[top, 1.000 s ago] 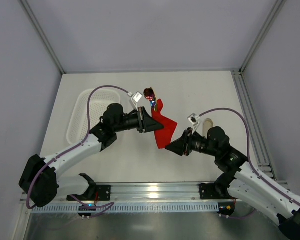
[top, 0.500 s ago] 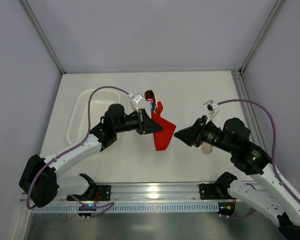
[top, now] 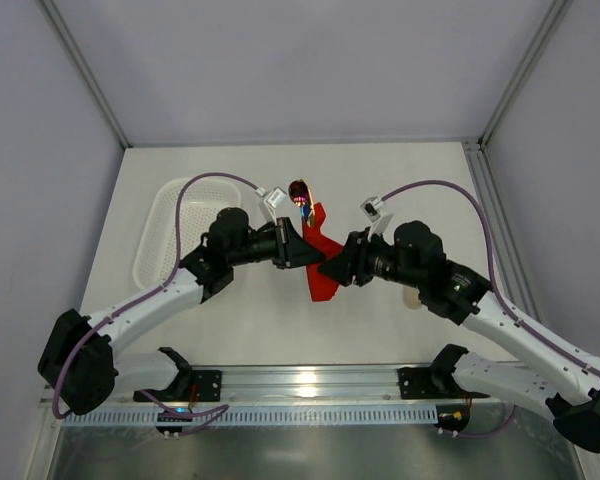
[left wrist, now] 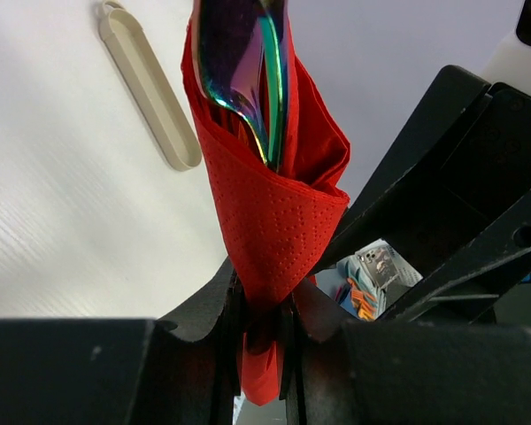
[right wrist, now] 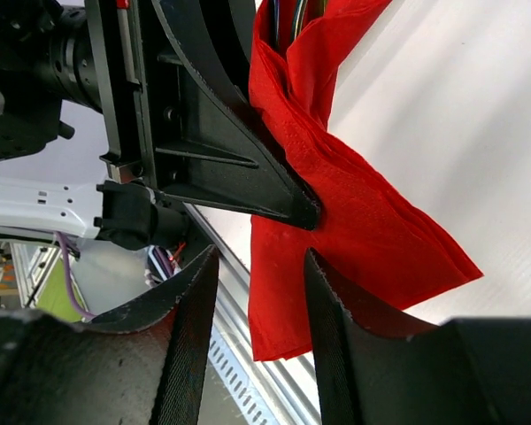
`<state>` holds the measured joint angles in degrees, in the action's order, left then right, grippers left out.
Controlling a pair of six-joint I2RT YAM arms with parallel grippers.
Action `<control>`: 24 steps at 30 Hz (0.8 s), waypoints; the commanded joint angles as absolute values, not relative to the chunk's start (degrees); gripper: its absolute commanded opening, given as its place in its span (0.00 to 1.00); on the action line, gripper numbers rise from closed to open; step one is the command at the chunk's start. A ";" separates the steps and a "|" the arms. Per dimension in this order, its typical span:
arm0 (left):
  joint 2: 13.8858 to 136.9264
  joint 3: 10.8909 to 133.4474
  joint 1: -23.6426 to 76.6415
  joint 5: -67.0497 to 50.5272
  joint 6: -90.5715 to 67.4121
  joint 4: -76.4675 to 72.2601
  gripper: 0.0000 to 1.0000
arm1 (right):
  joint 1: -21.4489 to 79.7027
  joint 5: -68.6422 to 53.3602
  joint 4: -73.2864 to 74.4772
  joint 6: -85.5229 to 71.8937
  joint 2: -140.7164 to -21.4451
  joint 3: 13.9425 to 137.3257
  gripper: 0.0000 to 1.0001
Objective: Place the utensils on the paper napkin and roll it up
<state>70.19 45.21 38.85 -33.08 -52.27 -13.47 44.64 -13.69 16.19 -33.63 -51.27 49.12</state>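
the paper napkin [left wrist: 279, 221] was thin red paper, matt, embossed with fine dots. inside the napkin, the utensils [left wrist: 239, 71] were glossy metal with a rainbow sheen. beside the napkin, the tray [left wrist: 150, 97] looked smooth matt beige plastic; the bench [left wrist: 62, 230] below the napkin was matt white, faintly ribbed.

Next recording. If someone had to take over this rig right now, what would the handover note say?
Left gripper: shut on the paper napkin, pinching the wrapped bundle.
Right gripper: open, its fingers facing the napkin's loose lower flap, nothing clamped.
Utensils: inside the napkin's fold, ends sticking out.
Done: utensils loosely wrapped.
Left: probably gather the hanging flap, tighten the roll, set it down.
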 commanded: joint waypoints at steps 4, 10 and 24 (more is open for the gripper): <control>67.76 47.20 38.50 -35.24 -53.44 -19.16 0.00 | 47.37 -7.30 14.06 -29.89 -53.08 49.92 0.49; 67.50 47.81 38.50 -35.68 -53.09 -18.54 0.00 | 48.16 -4.75 14.86 -27.69 -52.65 49.92 0.49; 68.29 48.08 38.50 -37.35 -53.79 -20.21 0.00 | 48.87 -4.92 12.31 -26.89 -52.65 48.69 0.53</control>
